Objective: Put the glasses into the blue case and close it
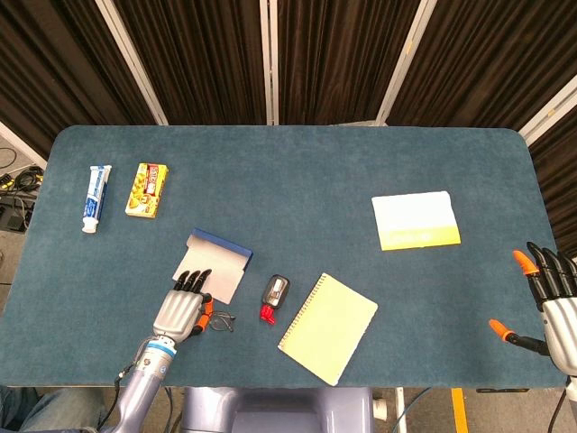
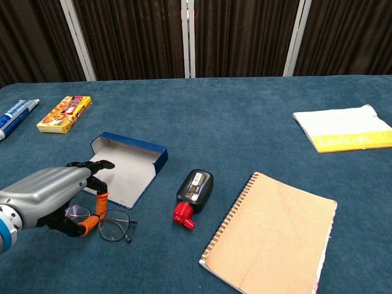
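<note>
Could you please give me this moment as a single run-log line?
left hand: fingers on glasses, lift not evident | blue case: open, empty | right hand: open, idle at table edge

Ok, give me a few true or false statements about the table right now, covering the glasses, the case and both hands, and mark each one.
1. The blue case lies open. True.
2. The glasses are inside the case. False: they lie on the table in front of it, at the left hand.
3. The right hand holds the spiral notebook. False: it is open and empty at the table's edge, apart from the notebook.
4. The toothpaste tube lies beside the snack box. True.
5. The black bottle has a red cap. True.
</note>
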`<move>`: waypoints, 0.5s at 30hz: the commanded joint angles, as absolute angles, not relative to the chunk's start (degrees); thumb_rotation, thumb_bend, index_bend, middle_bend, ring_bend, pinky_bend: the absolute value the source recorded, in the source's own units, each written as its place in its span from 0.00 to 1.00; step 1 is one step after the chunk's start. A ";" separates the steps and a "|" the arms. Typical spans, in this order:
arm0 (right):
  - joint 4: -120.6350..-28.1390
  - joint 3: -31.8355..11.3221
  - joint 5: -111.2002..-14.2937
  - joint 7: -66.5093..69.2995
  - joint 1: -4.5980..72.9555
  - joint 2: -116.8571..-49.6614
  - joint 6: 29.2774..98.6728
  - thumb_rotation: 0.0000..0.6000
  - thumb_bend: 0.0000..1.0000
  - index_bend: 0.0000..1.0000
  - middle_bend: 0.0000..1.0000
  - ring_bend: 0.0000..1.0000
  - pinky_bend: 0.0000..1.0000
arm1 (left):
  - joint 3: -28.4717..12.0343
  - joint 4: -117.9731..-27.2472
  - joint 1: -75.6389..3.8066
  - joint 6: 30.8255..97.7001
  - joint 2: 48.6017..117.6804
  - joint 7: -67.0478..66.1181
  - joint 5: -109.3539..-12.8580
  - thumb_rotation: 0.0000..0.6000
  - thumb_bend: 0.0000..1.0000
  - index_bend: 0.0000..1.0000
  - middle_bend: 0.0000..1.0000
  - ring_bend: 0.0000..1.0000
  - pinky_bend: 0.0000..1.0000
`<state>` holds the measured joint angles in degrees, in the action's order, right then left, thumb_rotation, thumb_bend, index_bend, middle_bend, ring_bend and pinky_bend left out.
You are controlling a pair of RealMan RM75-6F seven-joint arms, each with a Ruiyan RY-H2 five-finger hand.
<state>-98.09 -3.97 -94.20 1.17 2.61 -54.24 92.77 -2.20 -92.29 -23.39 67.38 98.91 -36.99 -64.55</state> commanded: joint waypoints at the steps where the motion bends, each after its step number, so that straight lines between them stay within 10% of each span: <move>1: -98.08 -3.96 -94.22 1.15 2.60 -54.23 92.79 1.00 0.00 0.00 0.00 0.00 0.00 | -2.13 -92.61 -23.46 67.59 98.36 -36.31 -65.29 1.00 0.51 0.58 0.00 0.00 0.00; 15: -98.16 -3.92 -93.92 -0.24 2.85 -54.71 92.10 1.00 0.00 0.00 0.00 0.00 0.00 | -6.81 -90.01 -28.10 65.77 92.31 -28.20 -72.68 1.00 0.51 0.60 0.00 0.00 0.00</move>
<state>-98.13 -3.91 -93.98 -0.16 2.81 -54.65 92.18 -5.65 -91.04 -26.96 66.72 92.97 -28.81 -72.51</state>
